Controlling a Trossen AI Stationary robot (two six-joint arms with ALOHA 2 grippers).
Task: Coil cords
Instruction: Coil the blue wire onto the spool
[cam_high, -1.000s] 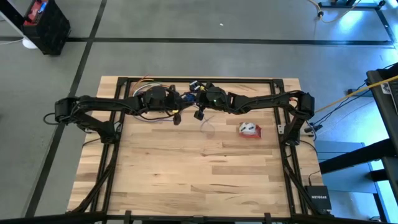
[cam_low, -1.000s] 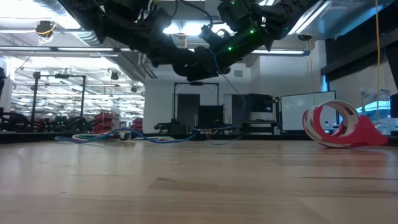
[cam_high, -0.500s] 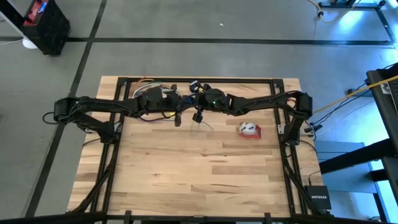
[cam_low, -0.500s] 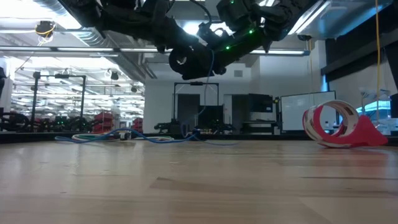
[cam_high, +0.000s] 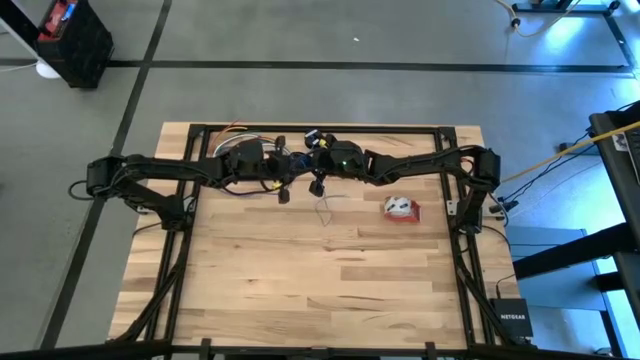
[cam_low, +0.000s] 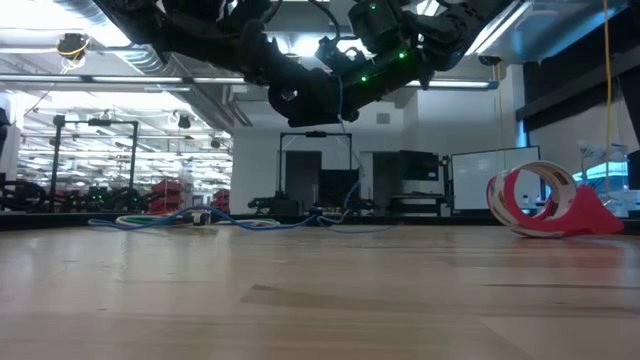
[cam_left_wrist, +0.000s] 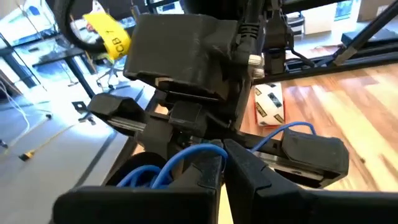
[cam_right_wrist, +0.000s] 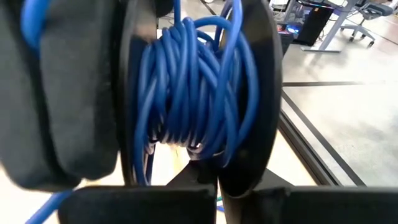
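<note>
The blue cord is wound in many turns right in front of my right wrist camera, packed between two dark flat pieces, and a thin tail of it hangs off my grippers and reaches the bench near the middle of the far half. I see the same cord running between the fingers of my left gripper, which are pressed together on it, pinching the strand. My left gripper hangs above the bench close to the far edge, a little left of centre. My right gripper is just beside it, also lifted clear of the wood, its fingers fully closed; in its own camera the coil sits right at the fingertips, but I cannot tell whether they actually clamp the cord. From table height both of my grippers hover high over the boards with the strand dropping from them. The red-and-white tape roll in its dispenser lies on the bench toward the right edge, well apart from both grippers; from table height it stands as a loop on the wood. Along the far edge of the bench a tangle of coloured cables lies flat.
</note>
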